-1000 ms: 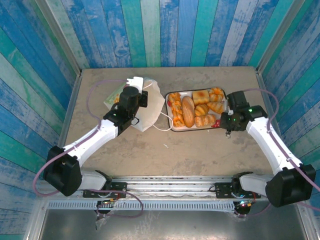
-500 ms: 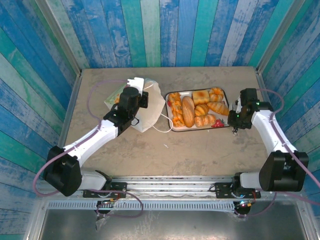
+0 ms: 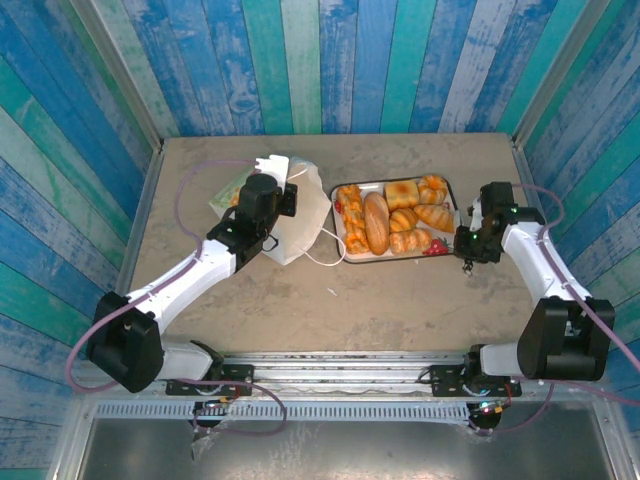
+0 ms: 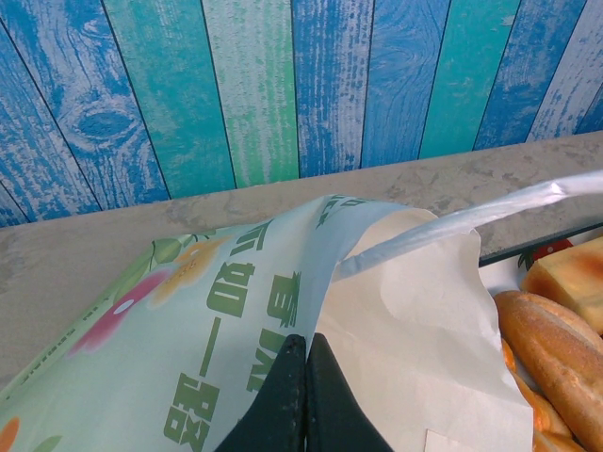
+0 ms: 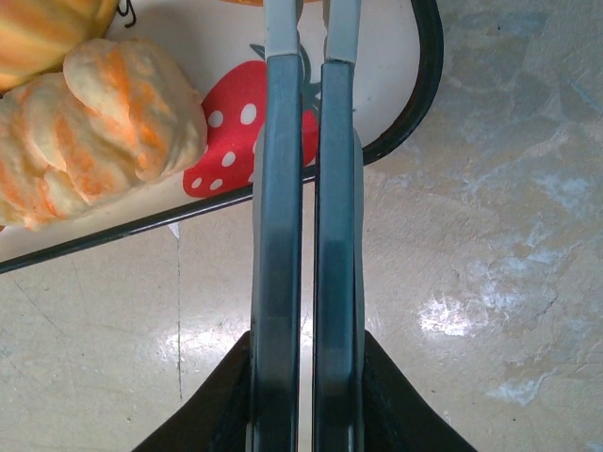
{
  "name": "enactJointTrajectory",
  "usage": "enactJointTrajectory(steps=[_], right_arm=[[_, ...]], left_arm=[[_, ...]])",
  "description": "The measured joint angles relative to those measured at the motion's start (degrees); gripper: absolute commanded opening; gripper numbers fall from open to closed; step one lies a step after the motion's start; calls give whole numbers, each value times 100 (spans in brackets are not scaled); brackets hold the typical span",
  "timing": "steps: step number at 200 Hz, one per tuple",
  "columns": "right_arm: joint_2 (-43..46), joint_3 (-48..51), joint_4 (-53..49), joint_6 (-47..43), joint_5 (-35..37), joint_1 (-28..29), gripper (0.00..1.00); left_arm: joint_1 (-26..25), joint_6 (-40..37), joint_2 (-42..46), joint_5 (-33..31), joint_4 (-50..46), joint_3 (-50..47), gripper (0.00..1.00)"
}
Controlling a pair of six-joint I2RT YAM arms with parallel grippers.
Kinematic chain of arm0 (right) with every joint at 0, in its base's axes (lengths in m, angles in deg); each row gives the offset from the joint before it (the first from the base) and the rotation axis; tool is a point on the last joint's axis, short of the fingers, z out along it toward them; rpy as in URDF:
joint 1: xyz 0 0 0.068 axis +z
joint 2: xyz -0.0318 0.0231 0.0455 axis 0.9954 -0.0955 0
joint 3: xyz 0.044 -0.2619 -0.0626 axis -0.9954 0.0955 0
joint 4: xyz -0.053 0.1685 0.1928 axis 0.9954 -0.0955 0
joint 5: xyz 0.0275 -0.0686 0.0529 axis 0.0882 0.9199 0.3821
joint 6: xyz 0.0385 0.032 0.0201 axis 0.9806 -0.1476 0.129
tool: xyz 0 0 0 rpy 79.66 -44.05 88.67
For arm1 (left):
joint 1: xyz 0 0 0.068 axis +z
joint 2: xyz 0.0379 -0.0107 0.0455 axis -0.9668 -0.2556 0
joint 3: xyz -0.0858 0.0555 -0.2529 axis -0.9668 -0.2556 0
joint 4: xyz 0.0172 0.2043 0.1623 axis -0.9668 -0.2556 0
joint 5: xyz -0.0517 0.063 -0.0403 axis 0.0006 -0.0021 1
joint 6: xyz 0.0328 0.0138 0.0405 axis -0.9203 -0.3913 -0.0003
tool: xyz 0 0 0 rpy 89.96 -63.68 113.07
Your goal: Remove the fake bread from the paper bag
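Observation:
The paper bag lies on the table left of centre, white with a pale green side bearing green lettering. My left gripper is over it, and in the left wrist view it is shut on the bag's edge; a loop handle stretches to the right. The fake bread lies as several golden and brown pieces in the strawberry-print tray. My right gripper is at the tray's near right corner, closed on a pair of tongs, beside a ridged roll.
The tray's black rim runs under the tongs. Blue and green plank walls close in the table on three sides. Bare tabletop lies between the tray and the arm bases.
The right arm has shifted a little at the tray's right corner, and its jaws have closed the last bit. The left arm and the bag have not moved.

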Motion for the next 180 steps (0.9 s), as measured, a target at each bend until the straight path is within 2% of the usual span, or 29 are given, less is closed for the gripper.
enactJointTrajectory(steps=[54, 119, 180], right_arm=[[151, 120, -13, 90, -199, 0, 25], [837, 459, -197, 323, -461, 7, 26], [846, 374, -282, 409, -306, 7, 26]], left_arm=[[0, -26, 0, 0, 2, 0, 0], [0, -31, 0, 20, 28, 0, 0], [0, -31, 0, 83, 66, 0, 0]])
